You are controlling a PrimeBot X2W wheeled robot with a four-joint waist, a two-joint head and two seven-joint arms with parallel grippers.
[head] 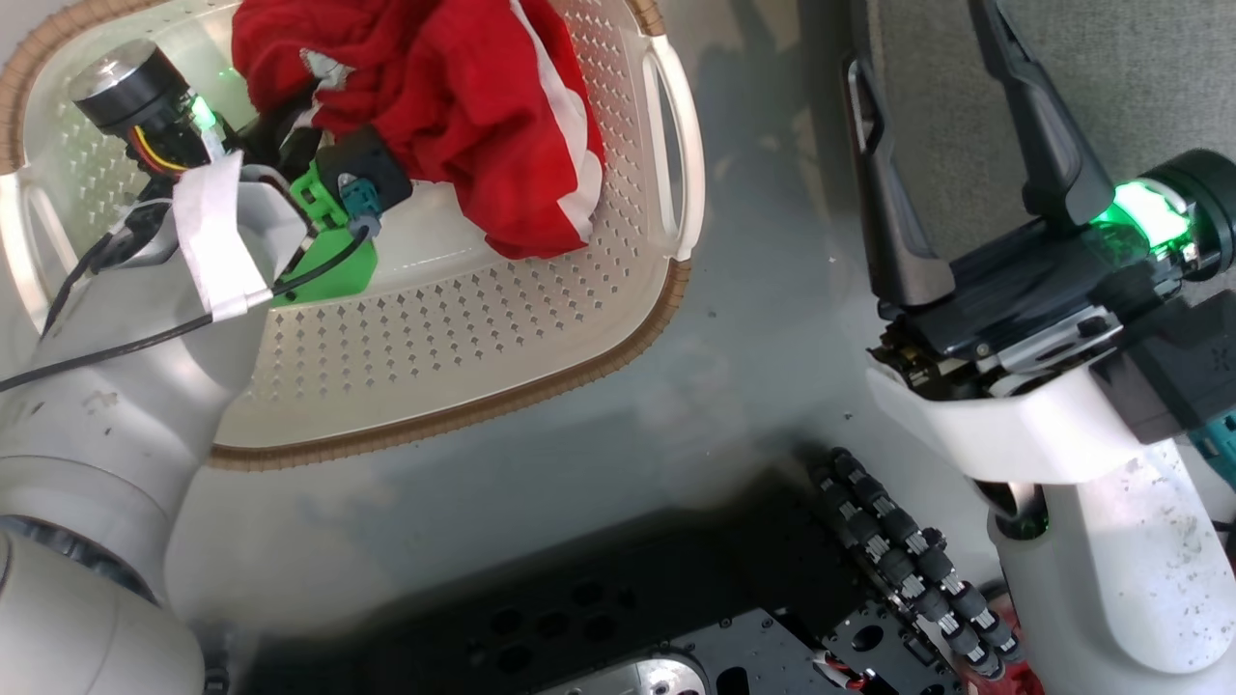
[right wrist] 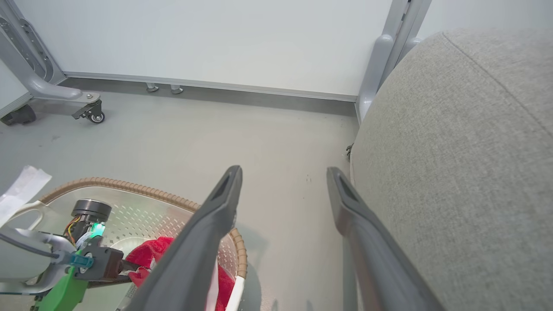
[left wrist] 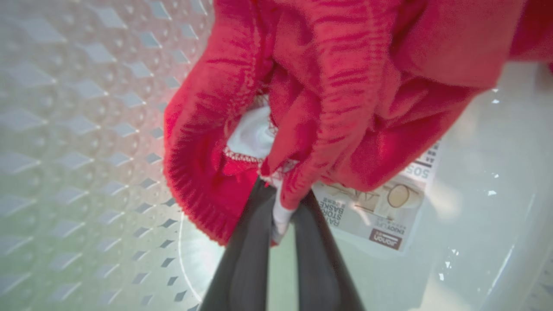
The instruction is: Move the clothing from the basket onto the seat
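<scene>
Left wrist view has your left hand pinching a fold of the red clothing inside the basket, and the seat lies off to the robot's right, just beside the spread, empty right hand, so I'd say the carry goes rightward.

we see the clothing in the basket; basket on the floor, left of the seat, not touching.

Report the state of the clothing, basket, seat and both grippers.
clothing: bunched in the basket, one fold pinched.
basket: upright on the floor, clothing inside.
seat: no clothing on the visible part.
left gripper: shut on the clothing.
right gripper: open, holding nothing.
</scene>
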